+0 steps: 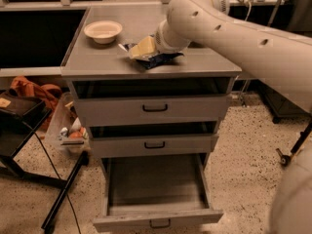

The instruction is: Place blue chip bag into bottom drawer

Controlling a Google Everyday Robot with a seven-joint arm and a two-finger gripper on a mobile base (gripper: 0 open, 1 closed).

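Observation:
The blue chip bag (163, 58) lies crumpled on the grey cabinet top (92, 60), near the centre. My gripper (141, 48), pale yellow at the end of the white arm, is down on the bag's left part and covers much of it. The bottom drawer (158, 220) is pulled out, its shallow tray open to the front, with nothing in it. The two drawers above it, the top one (155, 108) and the middle one (154, 145), are partly out.
A cream bowl (103, 31) stands on the cabinet top, left of the bag. My white arm (243, 38) crosses the upper right. A black stand (19, 130), orange cloth (34, 89) and a bin of clutter (70, 130) sit on the floor at the left.

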